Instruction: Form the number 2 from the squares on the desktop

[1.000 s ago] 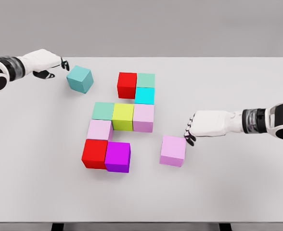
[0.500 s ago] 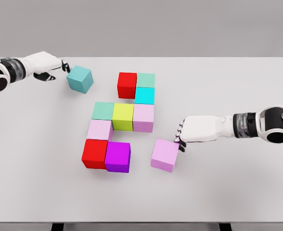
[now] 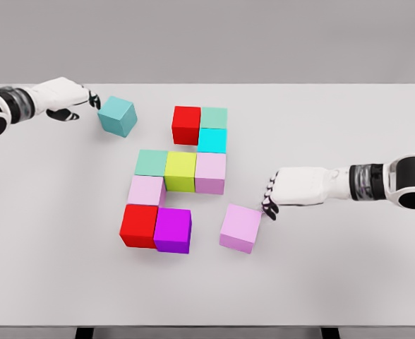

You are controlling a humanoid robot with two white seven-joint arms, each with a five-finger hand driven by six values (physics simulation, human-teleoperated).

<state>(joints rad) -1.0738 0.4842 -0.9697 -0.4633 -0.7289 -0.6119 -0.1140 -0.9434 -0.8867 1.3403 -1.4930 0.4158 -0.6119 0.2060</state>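
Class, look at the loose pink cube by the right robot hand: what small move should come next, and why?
Probably keep nudging the loose pink cube leftward with the right robot hand until it meets the purple cube. A gap still separates them, the cube sits slightly skewed, and the bottom row of the 2 looks unfinished there.

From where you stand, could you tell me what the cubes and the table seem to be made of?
The cubes, such as the loose pink cube and the teal cube, look like matte plastic or painted foam: flat solid colours, crisp edges, no grain or shine. The table looks like smooth matte white laminate, uniform and unreflective. As these are simulator renders, that is only a guess.
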